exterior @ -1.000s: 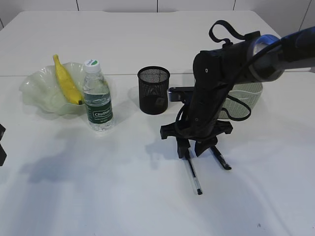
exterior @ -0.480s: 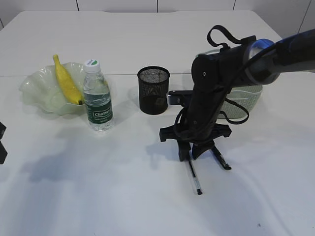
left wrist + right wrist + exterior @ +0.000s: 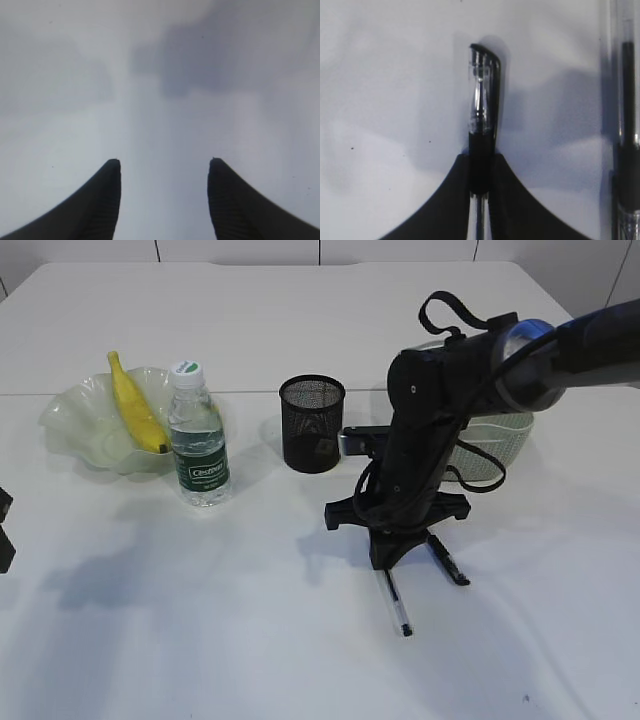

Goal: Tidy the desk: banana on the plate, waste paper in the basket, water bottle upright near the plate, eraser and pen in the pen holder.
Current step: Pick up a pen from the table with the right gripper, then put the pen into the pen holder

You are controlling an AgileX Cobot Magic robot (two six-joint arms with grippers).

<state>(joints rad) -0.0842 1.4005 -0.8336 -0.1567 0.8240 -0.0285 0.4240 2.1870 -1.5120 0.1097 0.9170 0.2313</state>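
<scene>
Desk point(image 3: 300, 660): white.
Basket point(image 3: 500, 445): behind right arm.
Plate point(image 3: 85, 425): far left, holding banana point(image 3: 135, 410).
Bottle point(image 3: 198, 435): upright, touching plate.
Holder point(image 3: 312, 423): centre.
Right gripper point(image 3: 481, 172): pressed together, pinching pen point(image 3: 482, 115) on desk; second pen point(image 3: 626, 115) beside.
Left gripper point(image 3: 164, 172): spread, empty.

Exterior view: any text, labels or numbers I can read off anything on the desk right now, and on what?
Water bottle, dark green label: white lettering is there, but too small and blurred to read with confidence.
Same bottle's cap: a small green mark, unreadable.
Pens, pen holder, basket, plate, banana: no text visible.
Wrist views: no text.
</scene>
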